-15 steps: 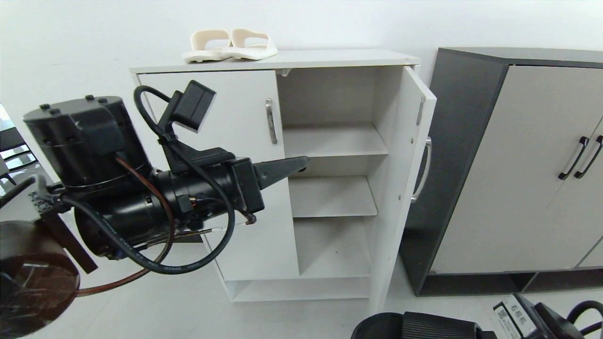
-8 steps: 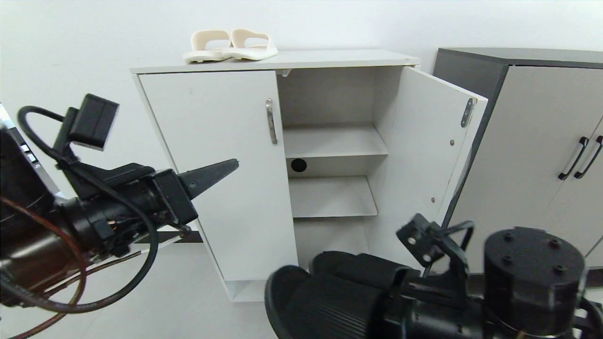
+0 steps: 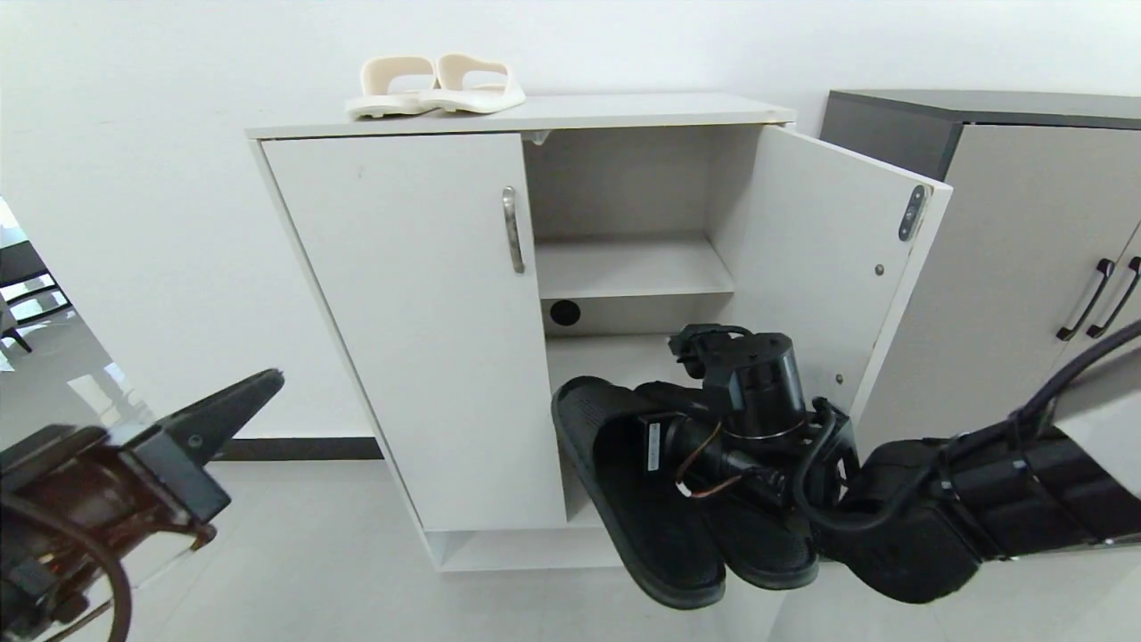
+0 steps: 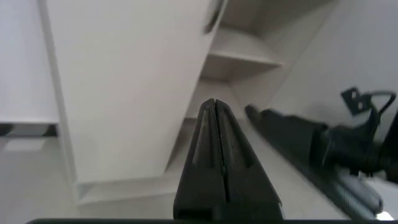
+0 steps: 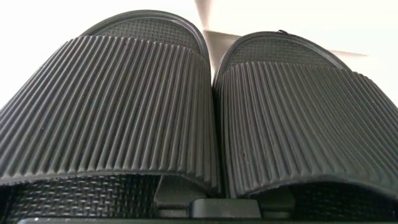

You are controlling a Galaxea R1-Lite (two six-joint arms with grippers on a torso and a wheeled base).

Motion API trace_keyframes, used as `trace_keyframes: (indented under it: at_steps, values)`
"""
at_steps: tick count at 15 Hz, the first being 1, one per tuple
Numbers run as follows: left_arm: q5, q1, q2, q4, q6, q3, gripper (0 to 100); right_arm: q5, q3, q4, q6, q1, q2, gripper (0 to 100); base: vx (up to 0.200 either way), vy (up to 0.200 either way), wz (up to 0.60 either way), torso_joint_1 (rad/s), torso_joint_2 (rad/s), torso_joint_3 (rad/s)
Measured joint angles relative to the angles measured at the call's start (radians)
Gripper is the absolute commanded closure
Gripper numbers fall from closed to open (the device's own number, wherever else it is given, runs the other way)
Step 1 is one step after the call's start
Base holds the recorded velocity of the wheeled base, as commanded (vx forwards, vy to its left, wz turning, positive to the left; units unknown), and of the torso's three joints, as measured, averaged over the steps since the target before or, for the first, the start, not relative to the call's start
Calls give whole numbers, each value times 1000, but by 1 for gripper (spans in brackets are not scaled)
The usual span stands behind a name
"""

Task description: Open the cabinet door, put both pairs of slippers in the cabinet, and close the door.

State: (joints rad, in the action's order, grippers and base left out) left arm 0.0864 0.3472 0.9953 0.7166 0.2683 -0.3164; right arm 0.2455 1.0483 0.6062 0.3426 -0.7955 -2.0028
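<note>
The right tool [image 3: 655, 446] is clamped on the black slippers [image 3: 624, 499], held side by side just before the open cabinet [image 3: 401, 312]; likely light, rubbery and bendy, they seem best pinched at their touching inner edges, while the left tool [image 3: 233, 401] hangs closed, empty.

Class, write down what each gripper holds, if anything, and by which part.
Right gripper: the pair of black slippers, clamped together behind the straps, where their inner edges meet. Left gripper: nothing; jaws shut.
</note>
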Motion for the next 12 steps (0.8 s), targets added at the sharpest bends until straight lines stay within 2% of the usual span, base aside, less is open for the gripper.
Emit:
trace_keyframes:
  at_steps: [1, 3, 5, 8, 10, 11, 12]
  values:
    - [17, -4, -53, -34, -16, 38, 100, 2, 22, -1, -6, 36, -29, 100, 0, 0, 0, 0, 0, 0]
    - [32, -23, -180, -140, -75, 101, 100, 7, 67, -1, -9, 87, -77, 100, 0, 0, 0, 0, 0, 0]
    - [38, -81, -326, -270, -123, 134, 100, 7, 83, -1, -6, 107, -96, 100, 0, 0, 0, 0, 0, 0]
    - [44, -182, -569, -526, -147, 149, 100, 100, 81, -8, -8, 114, -99, 100, 0, 0, 0, 0, 0, 0]
    - [46, -287, -730, -709, -162, 145, 100, 134, 83, -35, -10, 114, -102, 100, 0, 0, 0, 0, 0, 0]
    - [68, -337, -785, -752, -167, 144, 100, 148, 87, -32, -11, 114, -106, 100, 0, 0, 0, 0, 0, 0]
    - [134, -376, -831, -770, -170, 145, 100, 167, 88, -32, -11, 111, -112, 100, 0, 0, 0, 0, 0, 0]
